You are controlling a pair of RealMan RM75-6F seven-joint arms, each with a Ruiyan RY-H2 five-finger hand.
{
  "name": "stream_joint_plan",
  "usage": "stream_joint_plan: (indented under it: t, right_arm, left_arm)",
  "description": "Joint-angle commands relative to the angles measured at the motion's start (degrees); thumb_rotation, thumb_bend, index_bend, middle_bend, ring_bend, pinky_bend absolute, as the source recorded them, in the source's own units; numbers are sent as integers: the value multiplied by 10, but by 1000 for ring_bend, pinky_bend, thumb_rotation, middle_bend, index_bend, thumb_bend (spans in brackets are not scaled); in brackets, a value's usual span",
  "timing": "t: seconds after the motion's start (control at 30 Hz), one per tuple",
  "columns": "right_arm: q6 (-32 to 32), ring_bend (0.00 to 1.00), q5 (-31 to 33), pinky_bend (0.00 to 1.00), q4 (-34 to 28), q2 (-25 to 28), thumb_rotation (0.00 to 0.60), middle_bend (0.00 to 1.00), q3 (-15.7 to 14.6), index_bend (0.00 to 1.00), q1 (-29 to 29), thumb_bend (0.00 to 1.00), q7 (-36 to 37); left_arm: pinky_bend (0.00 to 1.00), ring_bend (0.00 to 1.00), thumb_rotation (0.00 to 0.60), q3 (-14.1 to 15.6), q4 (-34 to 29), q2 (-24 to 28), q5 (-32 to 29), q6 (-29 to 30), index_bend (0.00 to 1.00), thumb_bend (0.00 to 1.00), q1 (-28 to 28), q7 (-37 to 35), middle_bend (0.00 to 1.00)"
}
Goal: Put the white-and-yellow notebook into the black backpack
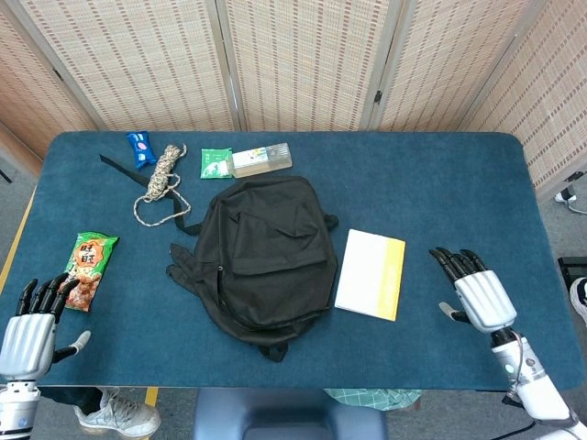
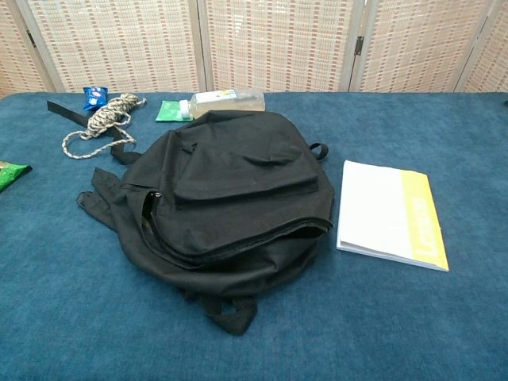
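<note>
Blue-covered table (image 1: 440, 174). Black backpack (image 1: 266, 261) lies flat near the table's middle, a zip gap showing along its front in the chest view. White-and-yellow notebook (image 1: 371, 273) lies flat on the cloth just beside the backpack, on the side toward the right edge, not touching it, yellow band along its outer side; nothing holds it. Right hand (image 1: 477, 295) is over the table between the notebook and the right edge, near the front edge, fingers spread and empty, apart from the notebook. Left hand (image 1: 29, 328) sits at the front left corner, fingers apart, holding nothing; its fingertips lie close to a green snack packet (image 1: 87, 266) by the left edge. Along the back edge: a blue packet (image 1: 138, 146), a coiled rope (image 1: 161, 176), a green pouch (image 1: 215, 163) and a clear bottle (image 1: 261, 159) lying on its side. Neither hand appears in the chest view.
</note>
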Motion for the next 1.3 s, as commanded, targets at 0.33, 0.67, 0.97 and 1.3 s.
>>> stream_joint_plan:
  t: [0.33, 0.67, 0.97, 1.3]
  right_arm:
    - [-83, 204, -17, 145, 205, -143, 600, 153, -13, 115, 81, 232, 54]
    - [-79, 188, -23, 144, 286, -196, 600, 149, -24, 115, 98, 232, 88]
    - [-83, 188, -21, 144, 316, -214, 600, 149, -33, 115, 108, 233, 100]
    - [-83, 188, -18, 144, 327, -225, 600, 151, -37, 117, 116, 232, 105]
  left_arm:
    - [50, 149, 600, 2, -5, 4, -10, -4, 193, 236, 4, 2, 137]
    - [50, 149, 600, 2, -5, 5, -11, -4, 192, 236, 5, -1, 137]
    - [49, 149, 600, 2, -2, 5, -11, -6, 191, 236, 5, -6, 137]
    - [49, 149, 600, 2, 2, 2, -13, -9, 190, 236, 4, -7, 137]
